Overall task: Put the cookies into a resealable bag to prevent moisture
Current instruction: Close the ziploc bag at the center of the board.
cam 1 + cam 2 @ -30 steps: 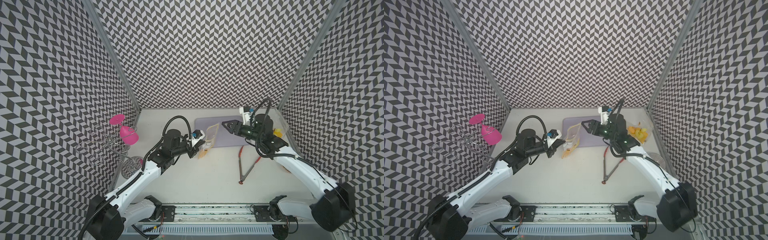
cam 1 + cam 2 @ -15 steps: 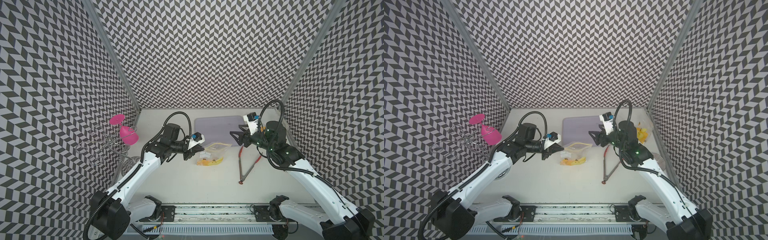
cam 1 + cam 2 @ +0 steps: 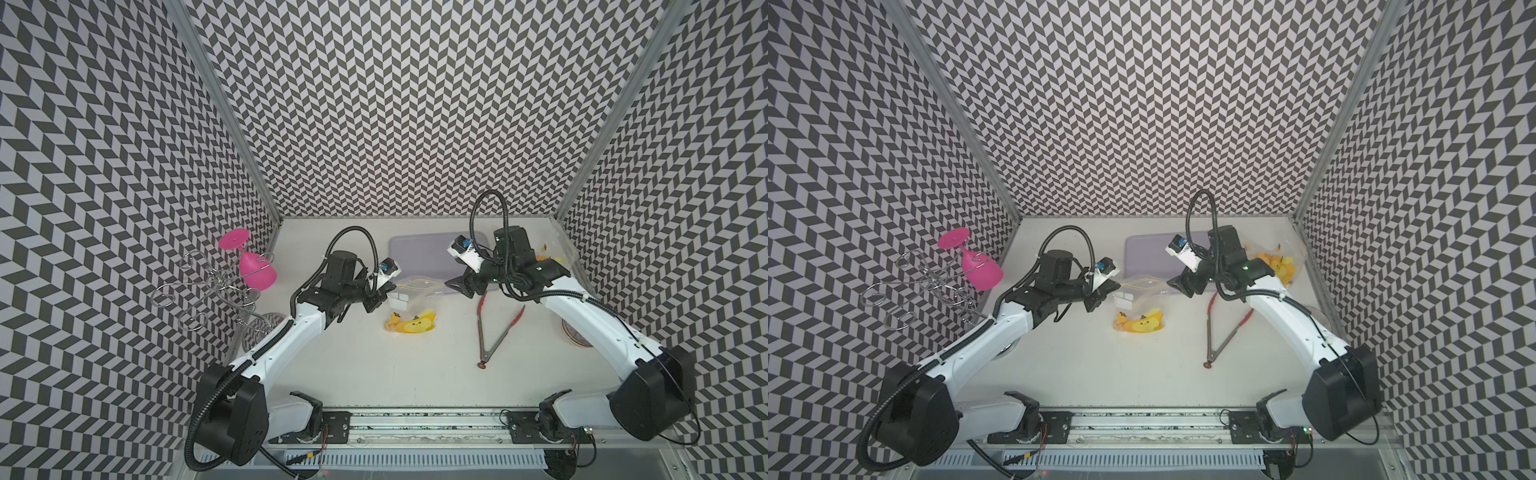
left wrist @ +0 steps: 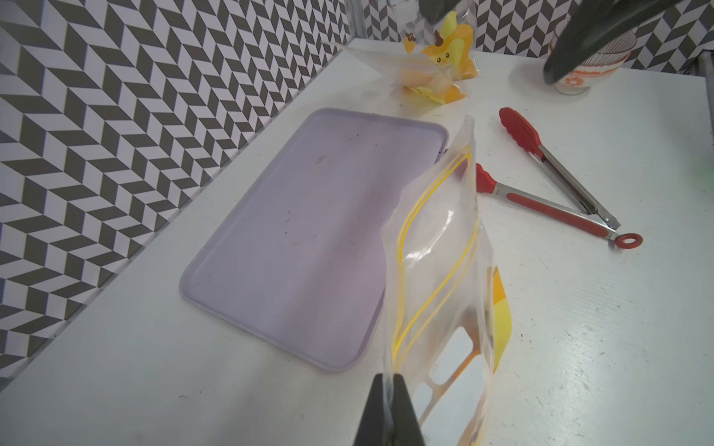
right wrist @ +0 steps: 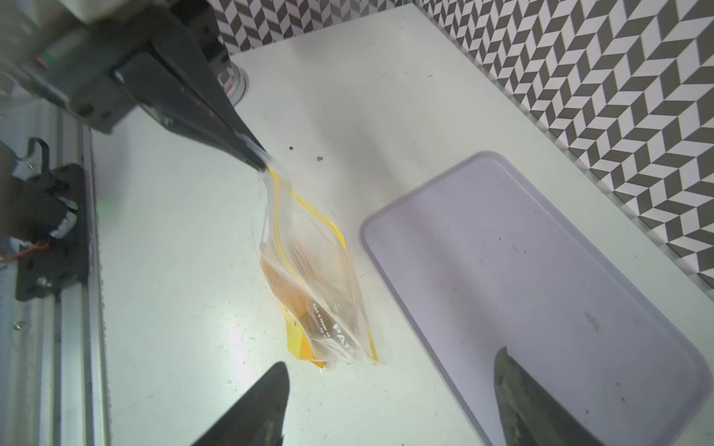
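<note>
Chevron-patterned walls (image 3: pixel 395 104) enclose a white desk (image 3: pixel 395 374) where a packing job appears close to done. Toward the desk's far edge lies a lilac tray (image 4: pixel 289 239), bare. Red-handled tongs (image 4: pixel 556 212) lie splayed between the tray and the desk's right edge.

Just off the tray's near corner, close to the desk's middle, a clear resealable bag (image 4: pixel 436 247) slumps. Its printed bottom rests on the desk, and its top corner is pinched fast in the closed jaws of the left gripper (image 4: pixel 389 380). The right gripper (image 3: pixel 459 286) hovers at the tray's near edge, jaws spread wide with nothing in them.

The cookies (image 5: pixel 288 289), an orange-brown heap seen through the plastic, sit low in the bag. They are well below the left jaws' pinch and ahead of the right jaws, touching neither.

With the yellow zip strips gaping apart, the step in hand looks to be sealing. Done well, that likely means the left gripper holds its corner taut while the right closes squarely across both strips at the free end. It then presses along the mouth without tipping the bag or crushing the contents.
</note>
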Motion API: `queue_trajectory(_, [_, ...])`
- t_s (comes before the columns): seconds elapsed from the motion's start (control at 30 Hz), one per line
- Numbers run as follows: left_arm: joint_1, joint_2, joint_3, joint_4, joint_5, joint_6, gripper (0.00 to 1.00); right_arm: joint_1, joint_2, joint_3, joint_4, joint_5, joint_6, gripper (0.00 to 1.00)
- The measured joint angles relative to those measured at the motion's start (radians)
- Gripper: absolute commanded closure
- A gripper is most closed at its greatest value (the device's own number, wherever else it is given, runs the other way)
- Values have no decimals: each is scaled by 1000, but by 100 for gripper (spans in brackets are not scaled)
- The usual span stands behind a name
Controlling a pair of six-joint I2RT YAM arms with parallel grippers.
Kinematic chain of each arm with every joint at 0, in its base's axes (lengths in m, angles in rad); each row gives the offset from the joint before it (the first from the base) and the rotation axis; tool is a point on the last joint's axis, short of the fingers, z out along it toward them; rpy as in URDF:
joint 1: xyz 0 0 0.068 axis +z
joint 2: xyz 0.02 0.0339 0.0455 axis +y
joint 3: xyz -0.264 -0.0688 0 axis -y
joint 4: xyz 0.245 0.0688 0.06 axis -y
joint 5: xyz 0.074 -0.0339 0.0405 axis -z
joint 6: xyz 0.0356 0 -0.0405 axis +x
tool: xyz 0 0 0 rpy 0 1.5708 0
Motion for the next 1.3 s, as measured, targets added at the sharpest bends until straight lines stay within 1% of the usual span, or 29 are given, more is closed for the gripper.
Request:
queue_trajectory(0.1, [13,0,-17,36,26,-4,100,0,72,62,-48,13,-76,16])
queue_trajectory(0.2, [20,0,-26,53,46,-5,100,0,137,112,-72,13,-117,17])
queue_trajectory(0.47, [21,0,-27,79,80,-8,100,5,219,129,-122,-1,-157,22])
queue_trajectory(0.53, [21,0,-29,83,82,-8,100,13,225,129,-131,-11,-163,27])
queue_trajectory(0.6, [21,0,-30,84,84,-8,100,24,227,129,-142,-21,-165,39])
queue_trajectory(0.67, [21,0,-30,84,85,-8,100,34,227,129,-148,-36,-171,50])
queue_trajectory(0.7, [21,0,-30,84,87,-8,100,37,227,129,-152,-43,-173,66])
queue_trajectory(0.73, [21,0,-30,84,88,-8,100,41,227,129,-153,-48,-175,91])
queue_trajectory(0.77, [21,0,-30,84,89,-8,100,42,227,129,-156,-55,-175,100])
queue_trajectory(0.83, [21,0,-30,84,90,-8,100,44,227,129,-161,-60,-172,100])
queue_trajectory(0.87, [21,0,-30,84,90,-8,100,44,227,129,-166,-63,-172,89])
queue_trajectory(0.9, [21,0,-30,84,90,-8,100,44,226,129,-168,-66,-173,59])
queue_trajectory(0.93, [21,0,-30,84,92,-8,100,44,226,129,-169,-68,-170,49])
queue_trajectory(0.97, [21,0,-30,84,93,-8,100,44,226,129,-168,-71,-170,61])
queue_trajectory(1.0, [21,0,-30,84,95,-8,100,44,226,129,-167,-73,-171,94])
queue_trajectory(1.03, [21,0,-30,84,97,-8,100,44,226,129,-166,-76,-174,100])
queue_trajectory(1.07, [21,0,-30,84,100,-8,100,45,226,129,-167,-77,-171,100])
queue_trajectory(1.1, [21,0,-30,84,102,-8,100,46,226,129,-168,-79,-167,78])
queue_trajectory(1.13, [21,0,-30,84,103,-8,100,47,226,129,-170,-82,-165,63])
queue_trajectory(1.17, [21,0,-30,84,105,-8,100,49,226,129,-171,-86,-165,77])
queue_trajectory(1.2, [21,0,-30,84,108,-8,100,50,226,129,-169,-90,-171,98])
queue_trajectory(1.23, [21,0,-30,84,109,-8,100,51,226,130,-170,-97,-171,100])
queue_trajectory(1.27, [21,0,-30,84,111,-8,100,55,228,136,-176,-100,-170,99])
queue_trajectory(1.3, [21,0,-30,84,112,-8,100,58,232,143,-182,-104,-170,69])
